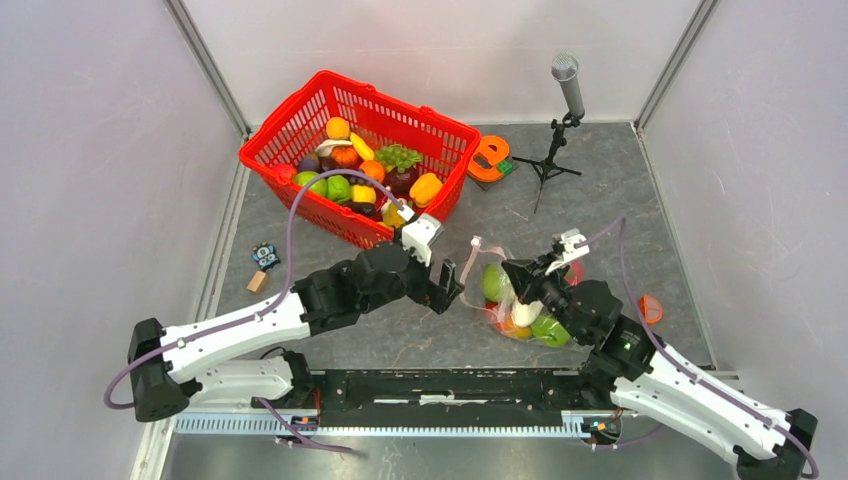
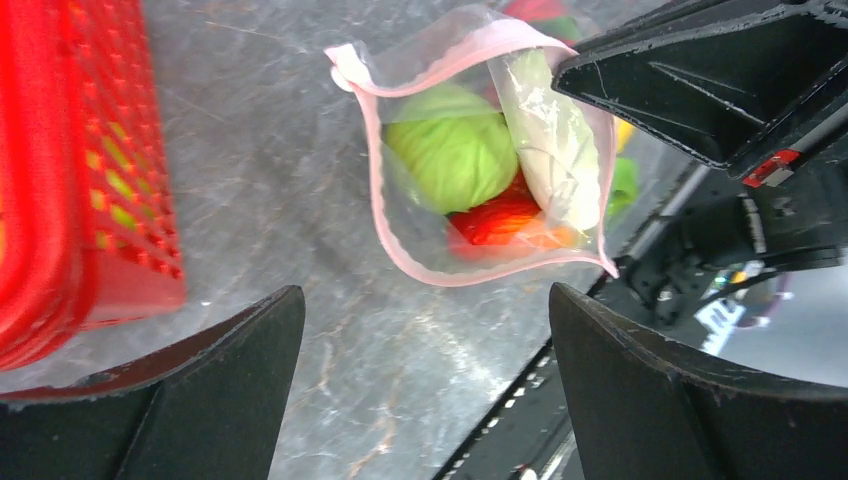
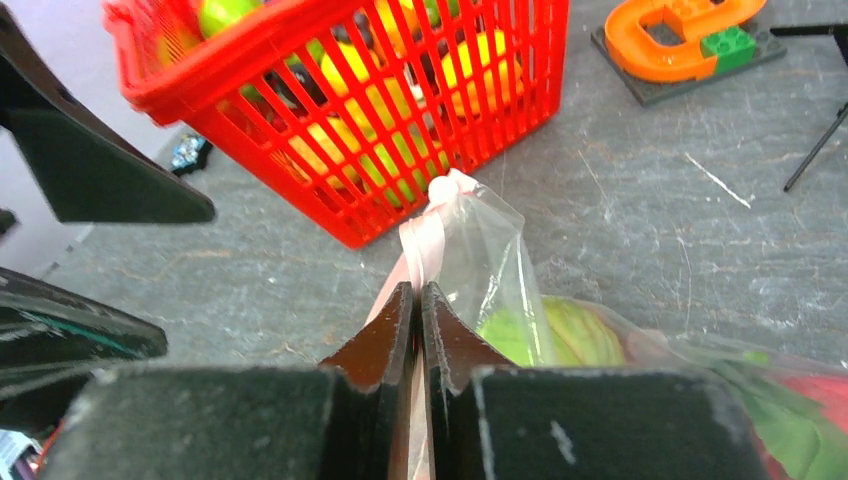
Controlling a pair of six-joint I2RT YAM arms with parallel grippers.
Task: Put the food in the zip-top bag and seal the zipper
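Note:
The clear zip-top bag [image 1: 510,295] lies on the grey table right of centre, holding several toy foods: a green one [image 2: 452,152], a white one [image 2: 548,150] and a red-orange one [image 2: 505,220]. Its pale-pink zipper [image 2: 480,268] gapes open in the left wrist view. My right gripper [image 3: 420,292] is shut on the zipper strip [image 3: 428,235] partway along one side of the bag's mouth. My left gripper [image 1: 447,285] is open and empty just left of the bag, its jaws wide apart over bare table. More food [image 1: 365,170] lies in the red basket.
The red mesh basket [image 1: 300,110] stands at the back left, close behind the left gripper. A flat orange e-shaped object [image 1: 490,158] and a microphone on a tripod [image 1: 560,120] stand at the back right. A small block [image 1: 257,281] lies at left.

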